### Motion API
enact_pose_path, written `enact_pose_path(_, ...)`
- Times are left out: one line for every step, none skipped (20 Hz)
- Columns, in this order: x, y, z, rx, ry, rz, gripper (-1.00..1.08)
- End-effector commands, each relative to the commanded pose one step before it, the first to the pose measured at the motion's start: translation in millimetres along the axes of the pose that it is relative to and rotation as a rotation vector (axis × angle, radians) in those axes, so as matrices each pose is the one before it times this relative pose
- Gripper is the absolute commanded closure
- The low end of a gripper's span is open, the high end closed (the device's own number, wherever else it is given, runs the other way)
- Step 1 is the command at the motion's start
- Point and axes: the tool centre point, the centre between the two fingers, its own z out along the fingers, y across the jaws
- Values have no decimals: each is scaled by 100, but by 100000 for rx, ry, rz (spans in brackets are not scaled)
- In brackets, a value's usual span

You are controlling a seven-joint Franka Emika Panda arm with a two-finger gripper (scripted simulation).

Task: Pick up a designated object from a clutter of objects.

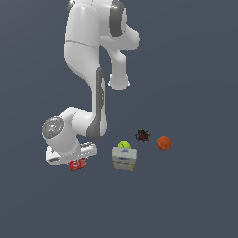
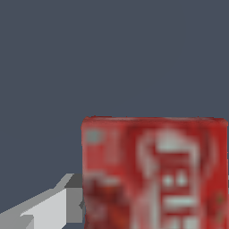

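Red printed card is filling the wrist view: you are looking at the red box (image 2: 154,172), one stiff, light, flat pack lying directly under the gripper (image 1: 74,157). One finger (image 2: 49,210) is showing against the box's edge; whether the claw is clenched on it cannot be told. You should be taking hold across its narrow flat sides, since the glossy faces may be slippery. Beyond the red box, you are counting one white-blue box (image 1: 124,159), one orange ball (image 1: 164,142), one yellow-green ball (image 1: 123,145), one dark lump (image 1: 142,135).

claw (image 1: 78,160) low over red box (image 1: 78,164)
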Motion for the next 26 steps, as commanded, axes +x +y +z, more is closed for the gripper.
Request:
enact_pose_path(-6,-19,29,34,-31,-5,108)
enact_pose_path(0,0,0,0,0,0,108)
enact_pose_path(9,18,6,0,0,0,108)
enact_pose_path(-3,-12,-20,0,0,0,108)
enact_pose_path(-10,-35,-60,0,0,0,108)
enact_pose_path(-16,-58,-100,0,0,0,108)
enact_pose_path(-23,-81,-141,0,0,0,108)
enact_pose_path(-30,-105,-182,0,0,0,108)
enact_pose_path(-36,-128,-223,0,0,0,108)
enact_pose_path(-43,-152,-264,0,0,0,108)
enact_pose_path(-50,-176,-306,0,0,0,108)
enact_pose_path(-57,-201,-349,0,0,0,108)
enact_pose_path(-64,-225,-392,0,0,0,108)
enact_pose_path(-71,-250,-435,0,0,0,108)
enact_pose_path(-78,-275,-479,0,0,0,108)
enact_pose_path(-85,-301,-524,0,0,0,108)
enact_pose_path(-92,-327,-570,0,0,0,108)
enact_pose_path(-99,-353,-616,0,0,0,108)
enact_pose_path(-106,-380,-664,0,0,0,108)
enact_pose_path(-114,-407,-712,0,0,0,108)
enact_pose_path(-121,-435,-762,0,0,0,108)
enact_pose_path(-129,-463,-812,0,0,0,108)
enact_pose_path(-135,-487,-857,0,0,0,108)
enact_pose_path(-137,-496,-875,0,0,0,108)
enact_pose_path(-138,-500,-883,0,0,0,108)
enact_pose_path(-139,-503,-892,0,0,0,108)
